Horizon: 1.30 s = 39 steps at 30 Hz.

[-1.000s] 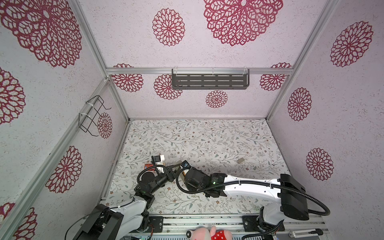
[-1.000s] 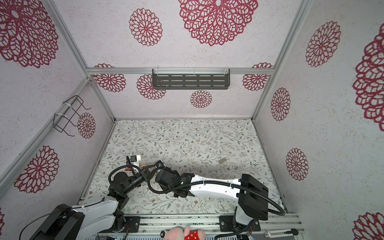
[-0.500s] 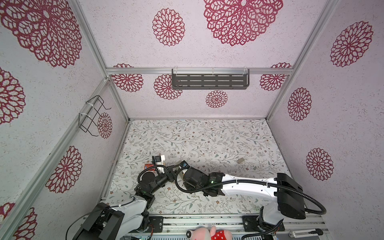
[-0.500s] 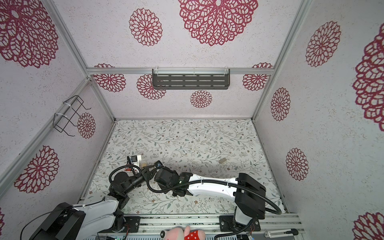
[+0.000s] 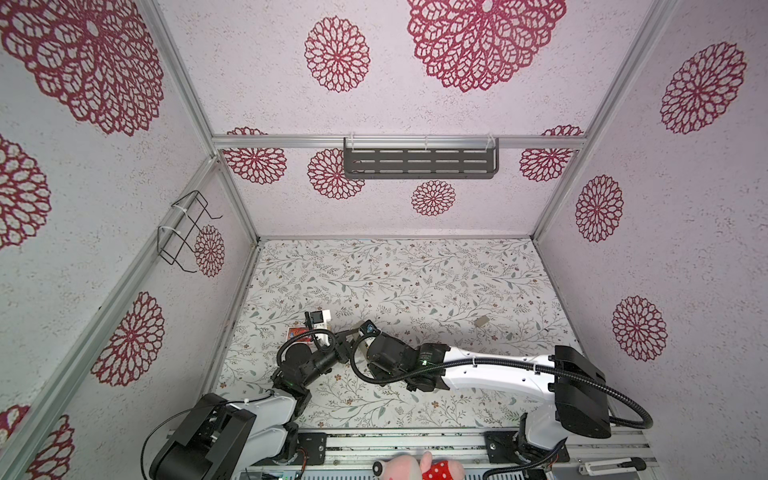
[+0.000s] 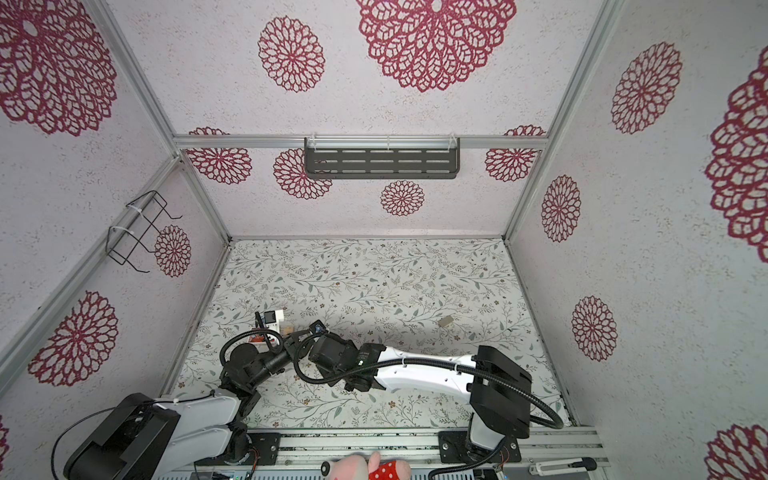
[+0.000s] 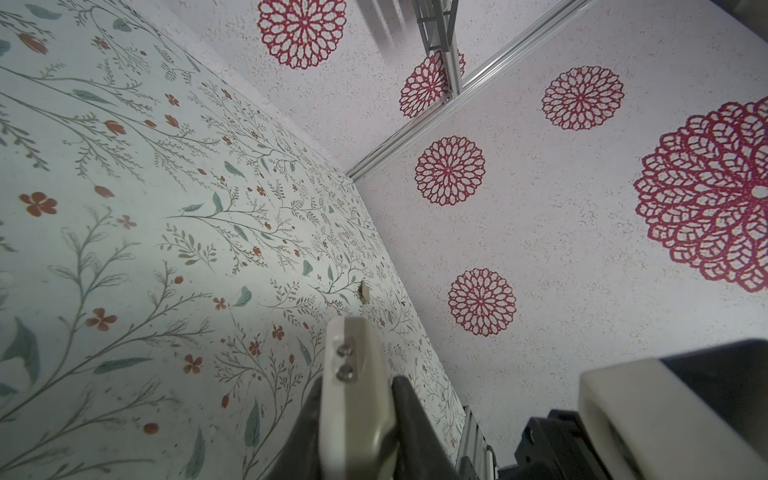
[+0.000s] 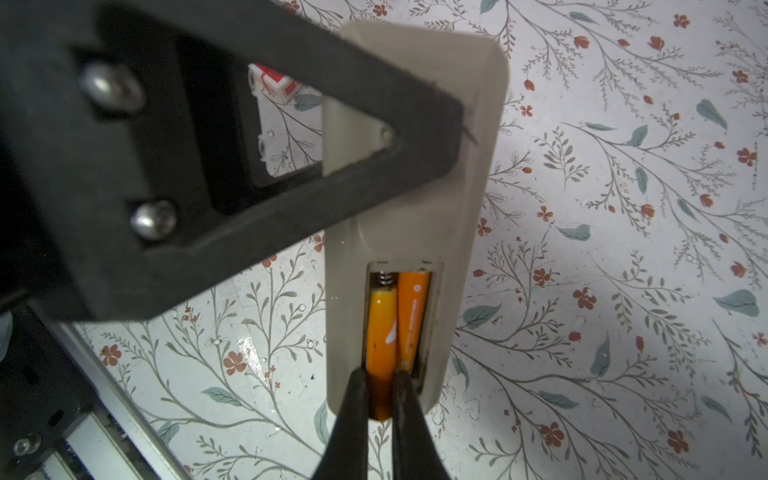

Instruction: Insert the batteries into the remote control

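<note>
Above the table, a little left of the middle, left fingers (image 7: 415, 428) clamp the remote control (image 8: 457, 208); right fingers (image 8: 353, 424) pinch a battery (image 8: 380, 332), seating it. Next: press flat.

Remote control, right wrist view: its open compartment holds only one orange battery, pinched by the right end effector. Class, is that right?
No. The open compartment of the remote control holds two orange batteries, side by side, as the right wrist view shows; the right end effector pinches one.

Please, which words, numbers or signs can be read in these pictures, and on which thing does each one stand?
No text is legible.
batteries: white print on their sides, too blurred.
red box: printed pattern, too blurred.
right arm: small pale marking, too small.
</note>
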Motion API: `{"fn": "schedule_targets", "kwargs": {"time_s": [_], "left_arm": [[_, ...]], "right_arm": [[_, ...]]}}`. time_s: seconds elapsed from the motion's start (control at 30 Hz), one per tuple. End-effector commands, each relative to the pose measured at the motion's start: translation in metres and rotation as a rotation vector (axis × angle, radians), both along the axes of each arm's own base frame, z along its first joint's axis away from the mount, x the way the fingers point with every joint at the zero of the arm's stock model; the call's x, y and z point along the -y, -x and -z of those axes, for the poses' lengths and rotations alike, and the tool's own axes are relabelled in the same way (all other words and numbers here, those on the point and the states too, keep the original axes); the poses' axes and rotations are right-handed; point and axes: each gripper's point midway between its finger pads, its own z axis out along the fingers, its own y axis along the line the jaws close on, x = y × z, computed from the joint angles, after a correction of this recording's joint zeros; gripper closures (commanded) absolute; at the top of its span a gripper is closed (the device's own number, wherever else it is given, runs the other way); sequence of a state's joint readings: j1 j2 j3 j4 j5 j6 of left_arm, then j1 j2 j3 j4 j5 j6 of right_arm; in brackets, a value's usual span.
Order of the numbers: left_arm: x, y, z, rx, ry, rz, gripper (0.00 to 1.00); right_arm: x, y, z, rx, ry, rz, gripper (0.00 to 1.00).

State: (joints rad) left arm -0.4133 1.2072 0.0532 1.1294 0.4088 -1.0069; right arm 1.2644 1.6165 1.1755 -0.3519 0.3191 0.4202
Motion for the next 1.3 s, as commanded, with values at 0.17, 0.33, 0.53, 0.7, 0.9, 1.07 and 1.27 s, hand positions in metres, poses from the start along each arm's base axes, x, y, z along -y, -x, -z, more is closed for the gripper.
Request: {"fn": "schedule_targets", "kwargs": {"time_s": [0.17,0.33,0.53,0.7,0.9,1.07,1.27], "left_arm": [[0.015,0.006,-0.029,0.041,0.160,0.065,1.00],[0.019,0.007,-0.029,0.041,0.157,0.067,1.00],[0.020,0.008,-0.033,0.043,0.169,0.074,1.00],[0.021,0.009,-0.038,0.029,0.200,0.084,1.00],[0.021,0.007,-0.039,0.014,0.217,0.084,1.00],[0.026,0.007,-0.040,-0.002,0.227,0.109,1.00],[0.034,0.008,-0.037,-0.033,0.230,0.160,1.00]], "right_arm": [[-0.003,-0.007,-0.004,-0.022,0.024,0.039,0.92],[0.000,-0.006,-0.005,-0.023,0.027,0.039,0.87],[0.002,-0.007,-0.008,-0.014,0.018,0.044,0.81],[0.003,-0.006,-0.013,-0.011,0.004,0.043,0.79],[0.005,-0.006,-0.025,0.002,-0.026,0.046,0.76],[0.007,-0.007,-0.035,0.013,-0.056,0.051,0.73],[0.012,-0.006,-0.052,0.032,-0.109,0.054,0.68]]}}
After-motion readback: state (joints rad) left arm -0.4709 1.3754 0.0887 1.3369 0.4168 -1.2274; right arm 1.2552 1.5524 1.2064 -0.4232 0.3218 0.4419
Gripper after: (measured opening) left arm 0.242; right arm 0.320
